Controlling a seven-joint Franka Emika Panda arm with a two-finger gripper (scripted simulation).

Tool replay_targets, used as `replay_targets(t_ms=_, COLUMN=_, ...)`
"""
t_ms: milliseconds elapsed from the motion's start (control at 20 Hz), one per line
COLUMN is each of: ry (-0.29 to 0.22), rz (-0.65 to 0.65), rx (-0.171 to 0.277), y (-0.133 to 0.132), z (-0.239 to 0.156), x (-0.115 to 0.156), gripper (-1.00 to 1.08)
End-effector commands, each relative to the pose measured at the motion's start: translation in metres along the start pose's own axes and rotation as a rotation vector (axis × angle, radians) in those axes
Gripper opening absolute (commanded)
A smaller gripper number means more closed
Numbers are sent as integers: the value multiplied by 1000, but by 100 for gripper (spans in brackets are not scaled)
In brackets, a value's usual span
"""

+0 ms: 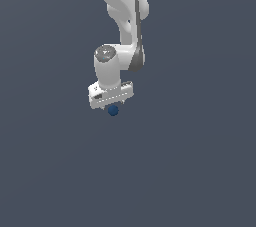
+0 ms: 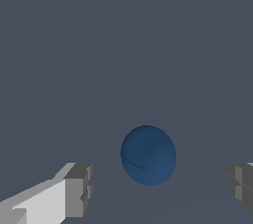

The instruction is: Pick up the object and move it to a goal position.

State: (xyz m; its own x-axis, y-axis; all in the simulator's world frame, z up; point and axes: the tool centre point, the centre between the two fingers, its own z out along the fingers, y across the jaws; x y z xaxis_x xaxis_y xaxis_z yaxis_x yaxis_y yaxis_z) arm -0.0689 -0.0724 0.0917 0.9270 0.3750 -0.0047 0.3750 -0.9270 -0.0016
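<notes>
Gripper poised right over the ball!

The gripper (image 2: 158, 191) hangs with its fingers (image 2: 78, 191) spread wide, the small dark blue ball (image 2: 148, 155) sitting between them, untouched, on the plain grey floor (image 1: 200, 171). Smooth and round, it looks light but liable to roll or squirt out, so squeeze across its widest middle. No containers anywhere in view.

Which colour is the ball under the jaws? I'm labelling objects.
Dark blue, plain and unpatterned. The ball shows best in the wrist view.
</notes>
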Motion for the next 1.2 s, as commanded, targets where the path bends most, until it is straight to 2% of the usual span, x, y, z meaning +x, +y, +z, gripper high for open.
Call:
replay_targets(t_ms=0, ry=2, rz=-31, rx=-1, y=1, z=5, x=-5, gripper=100)
replay_targets(t_ms=650, ry=4, rz=-64, rx=-2, y=2, z=15, x=-11, gripper=100)
replay_targets(t_ms=1150, ry=5, rz=-67, rx=-2, y=1, z=55, x=-12, gripper=100)
